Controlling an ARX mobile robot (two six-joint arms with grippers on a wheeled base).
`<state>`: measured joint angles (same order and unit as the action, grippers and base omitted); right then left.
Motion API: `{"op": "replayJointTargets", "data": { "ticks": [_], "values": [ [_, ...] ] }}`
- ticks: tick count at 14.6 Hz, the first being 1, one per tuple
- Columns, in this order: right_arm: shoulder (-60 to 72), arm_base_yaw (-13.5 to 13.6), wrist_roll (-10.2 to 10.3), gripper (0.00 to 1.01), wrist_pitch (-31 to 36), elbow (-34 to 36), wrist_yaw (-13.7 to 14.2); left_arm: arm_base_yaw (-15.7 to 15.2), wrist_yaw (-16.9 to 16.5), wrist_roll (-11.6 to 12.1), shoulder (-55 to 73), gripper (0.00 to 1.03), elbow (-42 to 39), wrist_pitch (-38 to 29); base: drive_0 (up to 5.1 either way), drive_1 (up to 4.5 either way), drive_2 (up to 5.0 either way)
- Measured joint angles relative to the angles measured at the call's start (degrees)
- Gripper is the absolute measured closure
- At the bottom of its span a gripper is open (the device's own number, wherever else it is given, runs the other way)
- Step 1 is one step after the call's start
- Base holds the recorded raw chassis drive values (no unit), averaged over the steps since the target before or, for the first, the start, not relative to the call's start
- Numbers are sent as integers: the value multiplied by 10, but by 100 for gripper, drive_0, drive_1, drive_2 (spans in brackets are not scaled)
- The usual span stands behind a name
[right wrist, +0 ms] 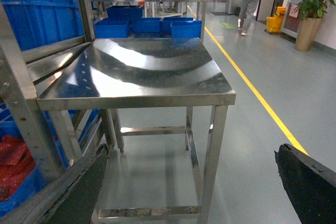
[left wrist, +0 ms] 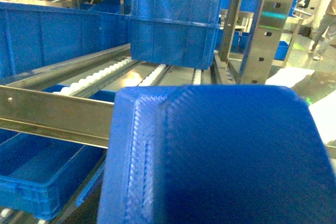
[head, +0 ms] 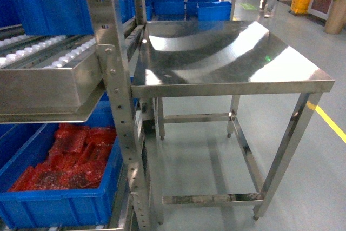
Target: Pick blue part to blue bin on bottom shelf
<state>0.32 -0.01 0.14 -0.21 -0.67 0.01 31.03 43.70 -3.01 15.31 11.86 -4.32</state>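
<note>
The blue part (left wrist: 220, 156) fills the lower left-wrist frame, presumably clamped by the left gripper; an open bin (left wrist: 42, 174) lies lower left, below the rail (left wrist: 52, 116); jaw states cannot be told

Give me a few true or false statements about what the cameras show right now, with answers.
1. The steel table has nothing on its top. True.
2. The blue bin low on the rack holds green parts. False: it holds red packets.
3. A blue part fills the foreground of the left wrist view. True.
4. The yellow floor line runs to the left of the table in the right wrist view. False: it runs on the right.
5. A blue crate sits on the roller lanes. True.
</note>
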Motion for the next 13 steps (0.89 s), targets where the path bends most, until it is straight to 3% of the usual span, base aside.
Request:
{"op": "replayJointTargets", "data": {
  "ticks": [11, 13],
  "values": [
    [0, 0, 0, 3, -2, 0, 0, 0, -1, 0, 1, 60, 0, 1, 3, 414, -407],
    [0, 0, 0, 3, -2, 0, 0, 0, 0, 0, 0, 60, 0, 1, -490, 247, 247]
  ]
}}
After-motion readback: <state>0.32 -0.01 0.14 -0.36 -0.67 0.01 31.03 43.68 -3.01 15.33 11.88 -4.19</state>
